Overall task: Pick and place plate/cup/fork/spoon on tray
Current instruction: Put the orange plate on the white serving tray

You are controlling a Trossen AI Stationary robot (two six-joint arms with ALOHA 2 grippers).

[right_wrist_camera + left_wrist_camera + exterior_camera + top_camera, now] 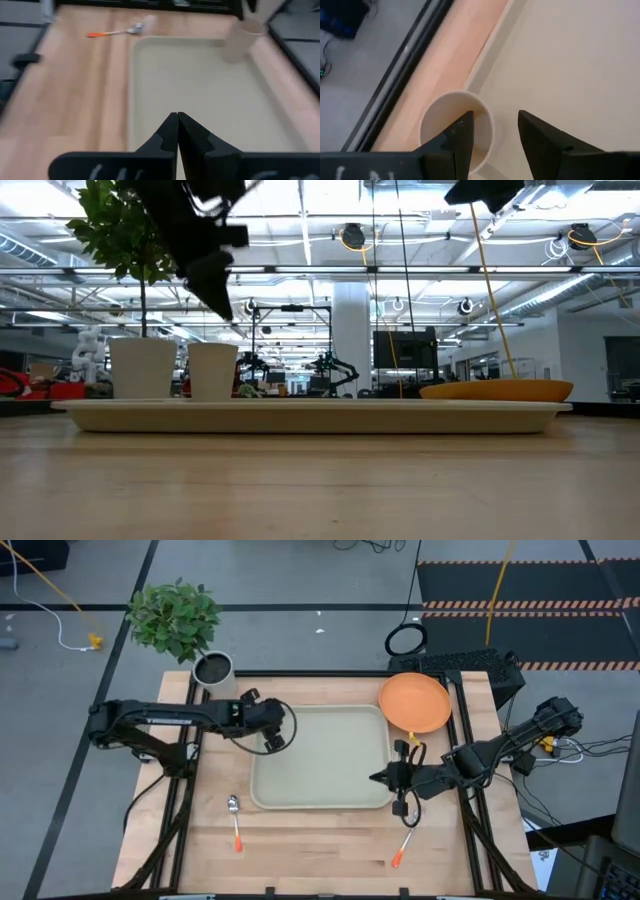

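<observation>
The pale green-grey tray (320, 790) lies mid-table. The beige cup (451, 116) stands upright at the tray's left edge; it also shows in the low view (212, 370) and the right wrist view (242, 36). My left gripper (495, 120) is open just above the cup, clear of it in the low view (215, 290). The orange plate (415, 702) lies over the tray's far right corner. The spoon (235, 820) lies on the table near the tray's near left corner. The fork (402, 848) lies near the near right corner. My right gripper (380, 778) is shut and empty over the tray's right edge.
A grey-white pot (212, 668) with a green plant (175, 615) stands at the table's far left, close to the cup. A black device (470, 665) sits at the far right. Bare wood lies along the table's near edge.
</observation>
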